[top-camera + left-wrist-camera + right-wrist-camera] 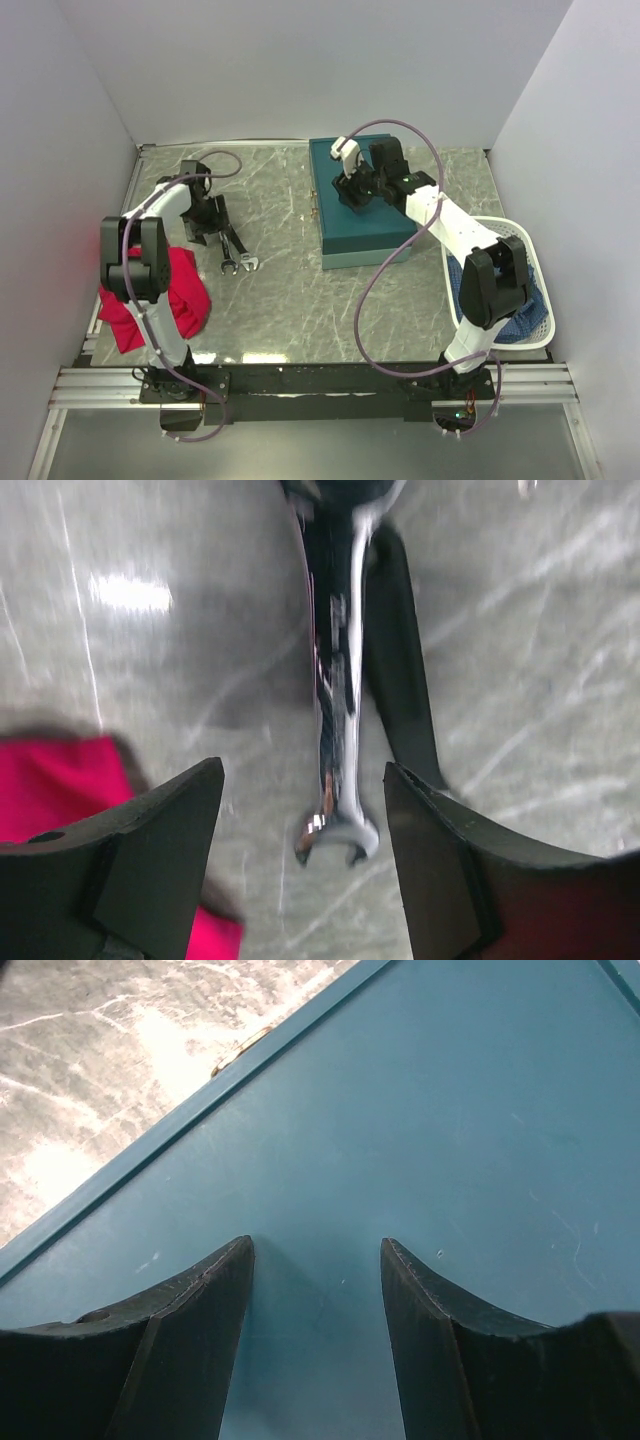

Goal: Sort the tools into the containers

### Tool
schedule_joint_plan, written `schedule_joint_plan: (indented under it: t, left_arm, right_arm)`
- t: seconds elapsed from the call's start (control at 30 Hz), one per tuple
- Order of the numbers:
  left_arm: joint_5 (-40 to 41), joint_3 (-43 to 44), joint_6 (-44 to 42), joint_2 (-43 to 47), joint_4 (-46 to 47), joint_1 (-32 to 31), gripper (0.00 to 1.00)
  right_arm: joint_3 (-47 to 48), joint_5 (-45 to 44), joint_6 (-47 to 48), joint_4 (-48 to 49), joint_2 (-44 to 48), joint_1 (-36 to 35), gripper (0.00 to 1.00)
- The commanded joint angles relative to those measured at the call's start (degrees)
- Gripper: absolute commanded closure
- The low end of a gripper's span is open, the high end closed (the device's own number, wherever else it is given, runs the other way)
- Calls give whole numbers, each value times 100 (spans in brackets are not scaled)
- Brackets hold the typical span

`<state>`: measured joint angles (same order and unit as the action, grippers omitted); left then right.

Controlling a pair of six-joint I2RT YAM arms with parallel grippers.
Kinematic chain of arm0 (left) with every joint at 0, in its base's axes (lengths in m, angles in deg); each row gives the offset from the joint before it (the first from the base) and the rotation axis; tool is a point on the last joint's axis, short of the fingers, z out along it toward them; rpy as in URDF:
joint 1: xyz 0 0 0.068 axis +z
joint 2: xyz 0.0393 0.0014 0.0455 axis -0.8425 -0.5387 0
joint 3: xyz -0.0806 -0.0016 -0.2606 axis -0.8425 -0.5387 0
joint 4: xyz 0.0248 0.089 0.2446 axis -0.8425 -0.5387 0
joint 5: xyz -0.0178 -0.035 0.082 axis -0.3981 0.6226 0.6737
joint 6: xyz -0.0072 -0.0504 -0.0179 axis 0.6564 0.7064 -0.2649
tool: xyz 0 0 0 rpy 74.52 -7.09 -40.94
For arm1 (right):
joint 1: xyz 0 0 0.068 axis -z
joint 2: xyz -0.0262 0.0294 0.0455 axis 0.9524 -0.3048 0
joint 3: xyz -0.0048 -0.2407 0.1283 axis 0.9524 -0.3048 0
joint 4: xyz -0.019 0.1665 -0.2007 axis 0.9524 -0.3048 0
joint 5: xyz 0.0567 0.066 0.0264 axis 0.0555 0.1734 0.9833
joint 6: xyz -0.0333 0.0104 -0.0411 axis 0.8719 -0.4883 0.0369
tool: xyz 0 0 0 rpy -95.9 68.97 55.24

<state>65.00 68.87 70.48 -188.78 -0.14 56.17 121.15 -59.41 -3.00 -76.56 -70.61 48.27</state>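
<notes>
In the top view, the teal box (365,235) is seen with its lid closed, at the far middle of the grey marbled counter (300,300). The right hand (352,195) is held over the lid's far-left part. The white perforated basket (535,300), lined with blue fabric, is set just to the right of the box, toward the near edge. Two silver wrenches (238,256) are laid on the counter well to the left of the box, their open-end heads toward the near edge. The left hand (209,234) is lowered at their far ends. A red cloth (185,290) is spread further left of the box, under the left arm.

In the left wrist view, the left hand (302,780) is spread wide, and one silver wrench (340,720) is seen lengthwise between the fingers (160,850). A gap is left on each side, so nothing is gripped. A dark, long shape is seen along the wrench's right side; what it is cannot be told. A corner of the red cloth (50,780) is seen at the left.

In the right wrist view, the right hand (316,1250) is parted and empty, close above the teal lid (450,1110). The counter (100,1040) and a small metal fitting (240,1050) on the box's edge are seen at the upper left.
</notes>
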Motion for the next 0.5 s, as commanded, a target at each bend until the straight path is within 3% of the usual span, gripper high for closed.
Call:
schedule_joint_plan:
  t: [0.0,0.17,0.27,0.4,0.47]
  left_arm:
    - [249,429,-123,-445,156,-96,30]
    - [689,640,-237,-912,113,-351,32]
    - [794,658,-272,-1088,112,-377,39]
    - [725,431,-334,-1203,86,-377,63]
    - [672,298,-334,-1177,77,-360,66]
  right_arm:
    - [-325,-70,88,-333,284,-80,38]
    - [-414,-149,194,-280,355,-71,38]
    - [-466,-211,264,-210,416,-62,38]
    - [-598,-255,326,-113,495,-36,38]
    - [-642,-255,335,-104,530,-10,38]
